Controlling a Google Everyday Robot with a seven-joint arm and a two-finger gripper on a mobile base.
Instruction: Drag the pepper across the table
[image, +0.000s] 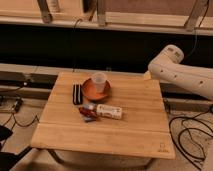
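The pepper (87, 114) is small, dark red and tapered. It lies near the middle of the light-wood table (130, 135), touching the left end of a white bottle (108, 111) that lies on its side. A small blue item (91, 119) sits against the pepper's near side. A white arm segment (180, 74) shows, above the table's far right corner. My gripper is at the end of the arm, partly hidden by it.
An orange-brown round plate (92, 92) holds a translucent cup (99, 80) behind the pepper. A dark rectangular object (77, 93) lies left of the plate. Cables lie on the floor at right (187, 132) and at left (20, 117). A low ledge runs behind the table.
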